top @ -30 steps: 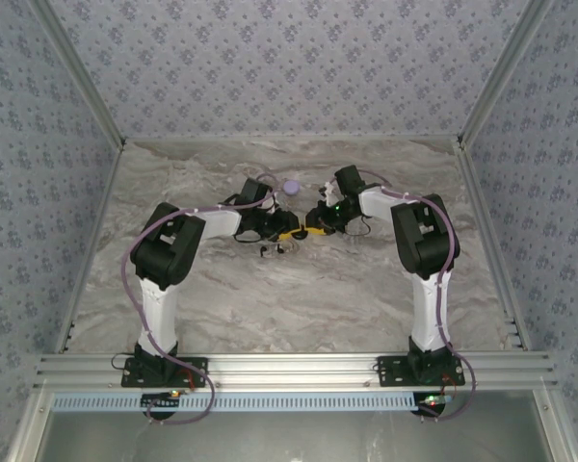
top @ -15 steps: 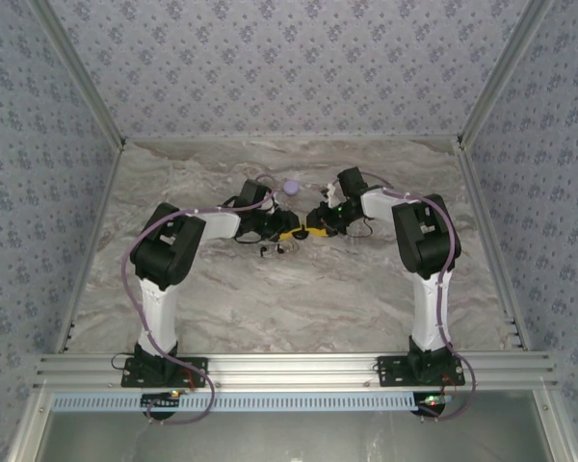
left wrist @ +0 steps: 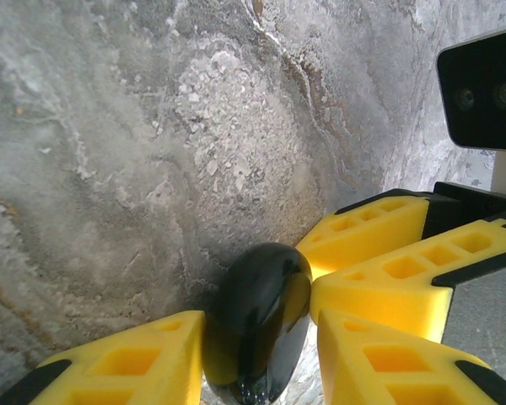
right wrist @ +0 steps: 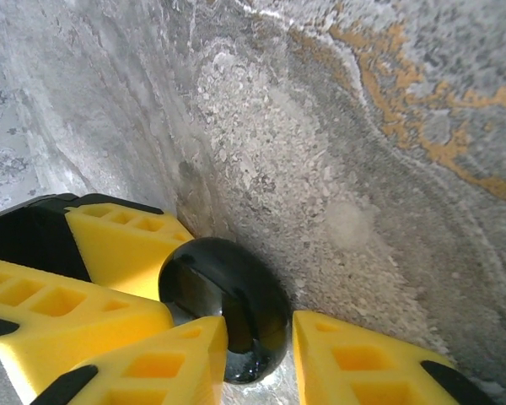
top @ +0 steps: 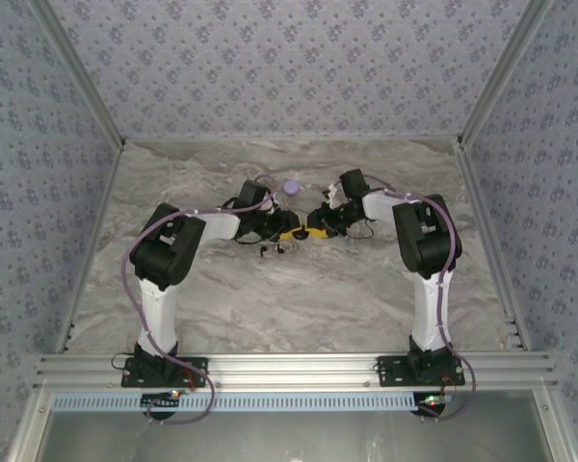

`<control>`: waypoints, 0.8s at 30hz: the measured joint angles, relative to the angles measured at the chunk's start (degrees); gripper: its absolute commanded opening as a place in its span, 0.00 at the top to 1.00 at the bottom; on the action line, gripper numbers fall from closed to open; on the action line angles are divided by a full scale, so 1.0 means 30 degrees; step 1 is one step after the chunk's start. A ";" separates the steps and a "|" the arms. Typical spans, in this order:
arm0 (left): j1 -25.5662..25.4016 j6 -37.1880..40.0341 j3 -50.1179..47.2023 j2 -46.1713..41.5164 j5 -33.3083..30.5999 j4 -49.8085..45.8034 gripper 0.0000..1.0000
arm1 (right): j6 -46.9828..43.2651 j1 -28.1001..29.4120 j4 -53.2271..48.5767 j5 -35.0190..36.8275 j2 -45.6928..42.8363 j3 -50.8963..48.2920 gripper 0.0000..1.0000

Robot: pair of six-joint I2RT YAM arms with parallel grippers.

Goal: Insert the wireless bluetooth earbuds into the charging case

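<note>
Marbled grey tabletop (top: 270, 298), walled on three sides with blue floral-print panels (top: 289, 67); aluminium rails along the edges. Both arms reach in toward the middle of the tabletop, nearer the far edge than the near one, tips facing each other.

Charging case (left wrist: 257, 325): glossy black, rounded, standing on its edge on the marble, caught between the two sets of yellow fingers.

Left gripper (top: 287, 233): jaws narrow, closing on the case. One finger presses its side and the other stands just off the opposite side.

Right gripper (right wrist: 260, 325): jaws narrow around the same case, coming from the opposite direction. One finger (right wrist: 152, 363) touches it and the other stands just beside it with a thin dark line between. Cannot tell whether it grips. In the left wrist view these fingers meet the case just past the left gripper's own.

Pale lilac disc (top: 291, 186): flat on the tabletop beyond the case, toward the far edge, between the two wrists, apart from the fingers.

Two tiny black pieces (top: 266, 251): on the marble just on the near side of the left gripper. Too small to identify.
</note>
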 measured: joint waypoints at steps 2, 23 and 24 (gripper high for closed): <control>-0.0058 -0.0015 -0.0029 0.0007 0.0000 0.0160 0.63 | 0.0080 0.0029 0.0080 -0.0204 0.0000 -0.0044 0.64; -0.0291 -0.0073 -0.0350 0.0000 -0.0124 0.0634 0.81 | 0.0510 -0.0036 0.0437 -0.0291 -0.0277 -0.0503 0.70; -0.0291 -0.0066 -0.0372 0.0000 -0.0102 0.0663 0.83 | 0.0510 -0.0058 0.0510 -0.0270 -0.0357 -0.0619 0.69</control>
